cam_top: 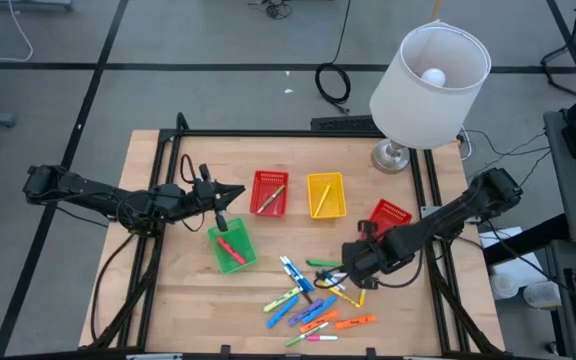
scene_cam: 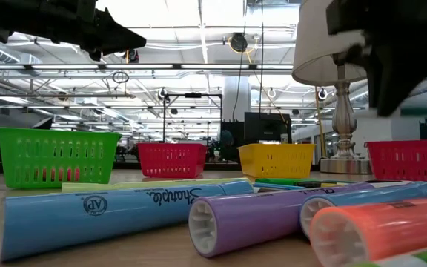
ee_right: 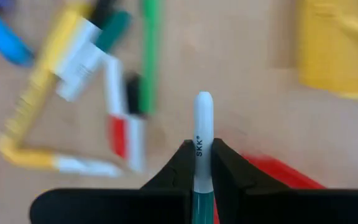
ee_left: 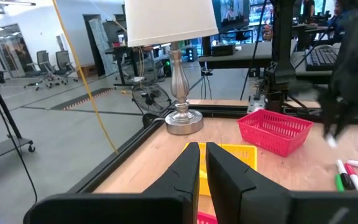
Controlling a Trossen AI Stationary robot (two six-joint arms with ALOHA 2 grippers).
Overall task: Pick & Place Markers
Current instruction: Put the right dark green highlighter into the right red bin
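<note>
Several capped markers [cam_top: 313,298] in blue, green, orange, yellow and pink lie loose in a pile near the table's near edge, and they fill the foreground of the low view [scene_cam: 221,215]. My right gripper [cam_top: 338,272] hovers over the pile's far right side, shut on a green-capped white marker [ee_right: 202,121]. My left gripper [cam_top: 232,193] hangs in the air between the green basket [cam_top: 231,247] and the red basket [cam_top: 269,192], fingers shut [ee_left: 202,163] and holding nothing. A red marker lies in the green basket. My right gripper pinches the green-capped white marker between its two fingers, at the barrel just behind the cap [ee_right: 199,163]. The marker lies along the fingers, and its white barrel end [ee_right: 202,109] sticks out past the fingertips. It is held above the table, clear of the pile.
A yellow basket [cam_top: 326,194] with a yellow marker and a second red basket [cam_top: 390,213] sit to the right of the first red basket. A lamp with a white shade [cam_top: 430,70] stands at the far right corner. Bare wood [cam_top: 168,290] lies to the near left.
</note>
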